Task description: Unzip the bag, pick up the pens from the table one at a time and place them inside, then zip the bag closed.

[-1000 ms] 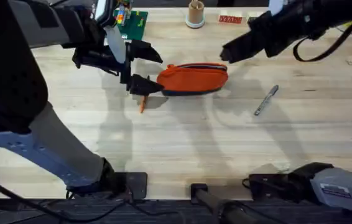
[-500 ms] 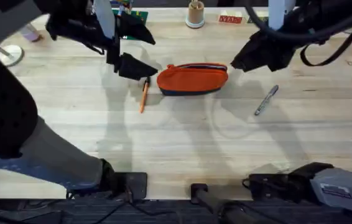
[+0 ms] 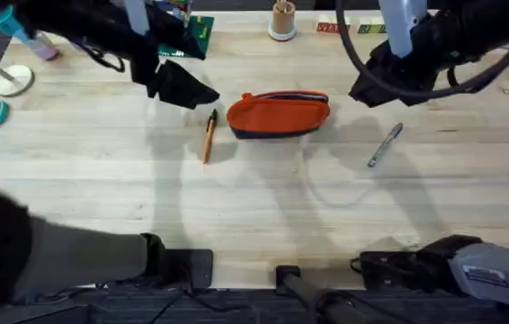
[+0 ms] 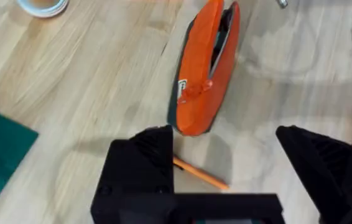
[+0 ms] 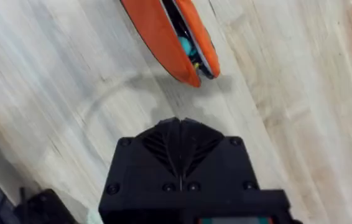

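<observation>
Orange bag (image 3: 278, 114) unzipped, teal item inside; left end effector (image 4: 226, 171) spread wide, right end effector (image 5: 179, 138) pinched closed, empty

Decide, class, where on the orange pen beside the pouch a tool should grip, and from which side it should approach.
Probably grip the orange pen at mid-barrel, coming straight down from above. It lies flat on the table, apart from the bag, its black end pointing away from the arm bases. The fingers should straddle the thin barrel crosswise, since bare wood shows on both long sides.
</observation>
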`<state>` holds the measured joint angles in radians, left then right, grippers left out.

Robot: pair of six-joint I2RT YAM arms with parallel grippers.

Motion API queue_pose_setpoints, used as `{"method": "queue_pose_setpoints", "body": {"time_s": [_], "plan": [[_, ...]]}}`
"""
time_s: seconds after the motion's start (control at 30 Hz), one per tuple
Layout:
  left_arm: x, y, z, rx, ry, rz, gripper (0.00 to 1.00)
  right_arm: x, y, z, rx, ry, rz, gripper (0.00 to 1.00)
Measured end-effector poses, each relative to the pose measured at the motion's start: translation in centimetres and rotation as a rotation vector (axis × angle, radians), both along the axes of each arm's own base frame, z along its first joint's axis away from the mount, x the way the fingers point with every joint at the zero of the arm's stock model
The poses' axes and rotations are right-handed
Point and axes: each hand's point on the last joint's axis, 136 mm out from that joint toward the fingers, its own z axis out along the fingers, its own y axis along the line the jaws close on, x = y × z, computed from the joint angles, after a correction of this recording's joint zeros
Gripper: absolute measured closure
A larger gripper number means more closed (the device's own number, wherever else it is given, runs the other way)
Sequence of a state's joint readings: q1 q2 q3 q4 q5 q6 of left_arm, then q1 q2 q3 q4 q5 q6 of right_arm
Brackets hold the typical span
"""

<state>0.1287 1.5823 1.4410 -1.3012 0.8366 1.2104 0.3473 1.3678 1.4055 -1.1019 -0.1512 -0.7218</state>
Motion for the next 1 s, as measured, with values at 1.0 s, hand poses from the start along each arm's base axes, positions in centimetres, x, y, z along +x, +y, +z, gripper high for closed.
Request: {"method": "queue_pose_setpoints", "body": {"time_s": [1.0], "plan": [[-10.2, 1.0, 10.1, 0.053, -0.087, 0.403, 0.006, 3.7, -1.3, -6.3, 0.191, 0.206, 0.115, 0.971]]}}
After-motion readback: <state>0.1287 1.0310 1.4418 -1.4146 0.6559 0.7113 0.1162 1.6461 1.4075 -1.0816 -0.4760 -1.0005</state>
